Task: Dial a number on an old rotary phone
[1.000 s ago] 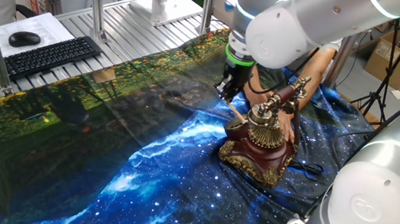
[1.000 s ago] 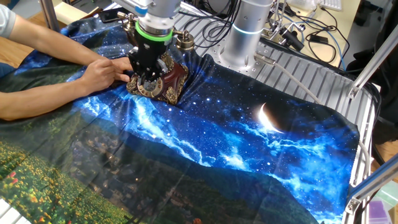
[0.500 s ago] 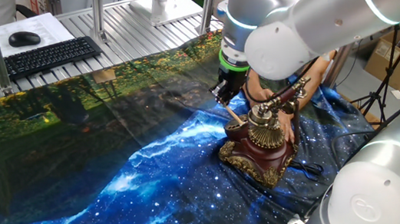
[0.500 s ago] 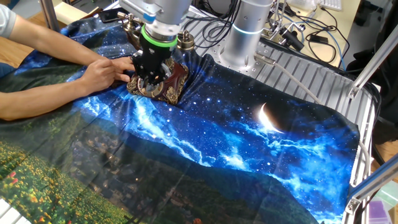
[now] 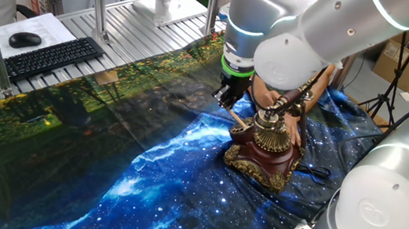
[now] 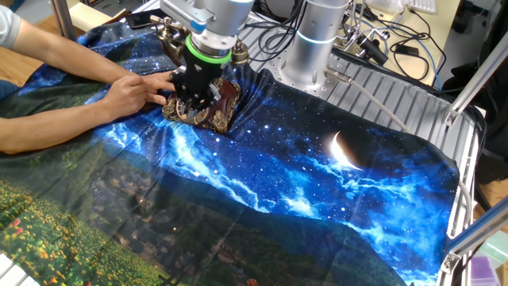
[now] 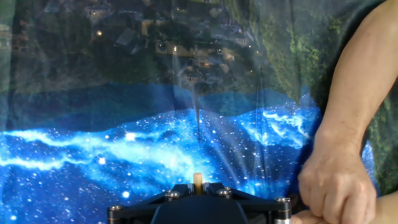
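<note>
The old rotary phone (image 5: 267, 156), dark red-brown with gold trim, stands on the star-print cloth (image 5: 142, 178). Its handset (image 5: 294, 99) rests on the cradle. My gripper (image 5: 228, 101) is shut on a thin wooden stick (image 5: 240, 118) that slants down to the phone's top by the brass dial (image 5: 272, 139). In the other fixed view my gripper (image 6: 190, 94) covers the dial, and the phone's body (image 6: 226, 98) shows beside it. In the hand view only the stick's tip (image 7: 198, 180) shows between the dark fingers (image 7: 177, 191); the phone is out of view there.
A person's hand (image 6: 136, 90) holds the phone's side; it also shows in the hand view (image 7: 336, 180). A black keyboard (image 5: 51, 58) and mouse (image 5: 24, 39) lie at the far left. The robot base (image 6: 313, 40) and cables stand behind the phone.
My gripper and wrist have shifted a little sideways over the dial with the stick still held. The phone and the person's hand have stayed put.
</note>
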Motion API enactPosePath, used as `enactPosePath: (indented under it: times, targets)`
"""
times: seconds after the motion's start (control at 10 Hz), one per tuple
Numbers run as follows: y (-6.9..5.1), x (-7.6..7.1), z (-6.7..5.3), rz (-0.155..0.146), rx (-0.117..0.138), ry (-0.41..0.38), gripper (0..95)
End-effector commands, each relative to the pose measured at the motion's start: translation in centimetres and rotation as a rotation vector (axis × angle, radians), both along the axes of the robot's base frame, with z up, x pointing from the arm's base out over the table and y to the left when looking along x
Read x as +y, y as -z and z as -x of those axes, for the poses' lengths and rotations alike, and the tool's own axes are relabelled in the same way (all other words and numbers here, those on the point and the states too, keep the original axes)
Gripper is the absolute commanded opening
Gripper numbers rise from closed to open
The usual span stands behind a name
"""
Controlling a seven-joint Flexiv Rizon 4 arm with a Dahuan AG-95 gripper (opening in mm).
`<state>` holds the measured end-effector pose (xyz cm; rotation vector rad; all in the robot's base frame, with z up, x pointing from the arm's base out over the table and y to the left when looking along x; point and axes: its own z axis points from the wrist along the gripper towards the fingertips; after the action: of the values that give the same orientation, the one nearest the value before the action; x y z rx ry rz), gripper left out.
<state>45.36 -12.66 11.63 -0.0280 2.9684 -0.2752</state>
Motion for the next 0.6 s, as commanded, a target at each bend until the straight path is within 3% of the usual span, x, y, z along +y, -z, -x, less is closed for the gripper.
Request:
enactPosePath:
  times: [0.1, 0.3, 0.6]
  targets:
    - [0.27, 0.21, -0.01, 0.002, -0.011, 0.027, 0.0]
    - [0.47, 0.48, -0.11, 0.003, -0.019, 0.047, 0.0]
    - [0.87, 0.88, -0.34, 0.028, -0.038, 0.058, 0.0]
